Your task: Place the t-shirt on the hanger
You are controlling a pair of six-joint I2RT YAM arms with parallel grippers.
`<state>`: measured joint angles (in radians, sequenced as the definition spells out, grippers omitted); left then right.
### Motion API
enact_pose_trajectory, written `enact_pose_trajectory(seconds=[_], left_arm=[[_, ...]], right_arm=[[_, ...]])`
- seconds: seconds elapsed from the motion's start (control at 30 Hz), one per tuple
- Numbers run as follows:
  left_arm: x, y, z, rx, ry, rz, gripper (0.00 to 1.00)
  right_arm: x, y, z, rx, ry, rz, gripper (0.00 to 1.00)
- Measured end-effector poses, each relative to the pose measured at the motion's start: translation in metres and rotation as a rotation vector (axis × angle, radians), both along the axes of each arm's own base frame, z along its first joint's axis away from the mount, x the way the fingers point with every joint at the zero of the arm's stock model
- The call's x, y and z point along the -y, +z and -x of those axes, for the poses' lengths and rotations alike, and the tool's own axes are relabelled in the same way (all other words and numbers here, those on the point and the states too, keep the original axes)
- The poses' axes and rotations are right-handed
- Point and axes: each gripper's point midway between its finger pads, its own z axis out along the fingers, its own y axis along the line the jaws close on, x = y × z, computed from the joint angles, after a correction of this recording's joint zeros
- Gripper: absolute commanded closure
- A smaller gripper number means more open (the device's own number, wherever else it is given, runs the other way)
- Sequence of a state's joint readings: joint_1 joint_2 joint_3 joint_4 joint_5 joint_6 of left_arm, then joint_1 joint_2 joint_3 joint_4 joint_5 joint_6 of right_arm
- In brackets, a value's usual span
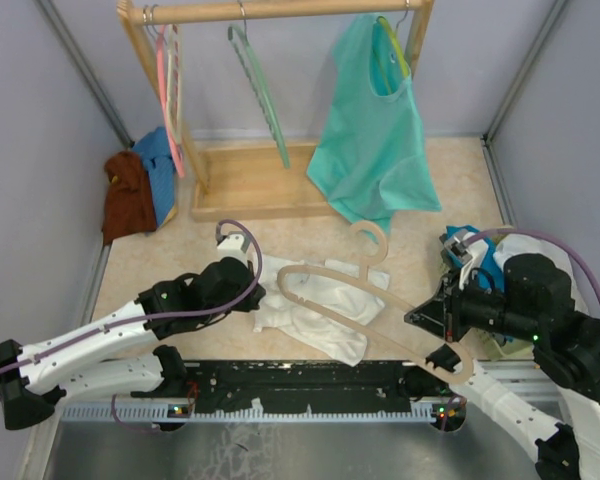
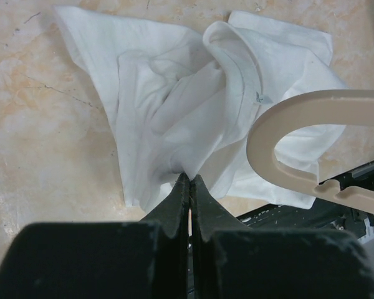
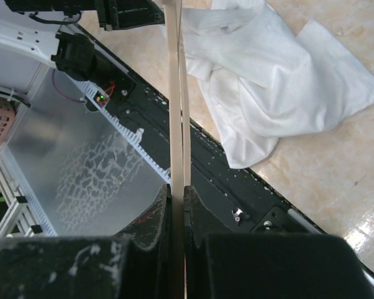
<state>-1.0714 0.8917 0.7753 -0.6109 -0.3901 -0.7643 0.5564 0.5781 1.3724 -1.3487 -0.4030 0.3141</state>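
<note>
The white t-shirt (image 1: 325,312) lies crumpled on the table between the arms; it also shows in the left wrist view (image 2: 193,106) and the right wrist view (image 3: 280,81). The beige hanger (image 1: 365,300) is held over it, hook toward the rack. My left gripper (image 1: 258,300) is shut on a fold of the t-shirt at its left edge (image 2: 189,177). My right gripper (image 1: 442,345) is shut on the hanger's right end; its bar runs edge-on between the fingers (image 3: 177,187). The hanger's rounded left end (image 2: 280,149) lies over the shirt.
A wooden rack (image 1: 270,12) at the back holds a teal sleeveless top (image 1: 372,140), a green hanger (image 1: 260,90) and pink hangers (image 1: 168,90). Rust-brown and blue garments (image 1: 138,190) lie at the back left. A blue item (image 1: 480,255) sits behind the right arm.
</note>
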Motion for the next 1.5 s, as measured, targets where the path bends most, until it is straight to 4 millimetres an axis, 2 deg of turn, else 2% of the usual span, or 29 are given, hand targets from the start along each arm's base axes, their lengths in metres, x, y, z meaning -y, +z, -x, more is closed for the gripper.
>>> enact_pose_trajectory(seconds=[0.33,0.57,0.77,0.9,1.5], left_arm=[[-0.001,0.000,-0.002,0.006,0.008,-0.006,1.00],[0.000,-0.004,-0.003,0.001,0.005,-0.032,1.00],[0.008,0.008,-0.009,0.021,-0.003,-0.033,1.00],[0.011,0.015,-0.013,0.034,-0.009,-0.037,1.00],[0.018,0.024,-0.026,0.048,-0.013,-0.072,1.00]], right_arm=[[-0.009,-0.013,-0.021,-0.011,0.005,0.047,1.00],[-0.016,-0.010,-0.031,0.002,0.019,0.048,1.00],[-0.019,-0.008,-0.029,0.002,0.041,0.033,1.00],[-0.021,-0.013,-0.030,-0.009,0.049,0.034,1.00],[-0.016,-0.007,-0.018,-0.003,0.057,0.018,1.00]])
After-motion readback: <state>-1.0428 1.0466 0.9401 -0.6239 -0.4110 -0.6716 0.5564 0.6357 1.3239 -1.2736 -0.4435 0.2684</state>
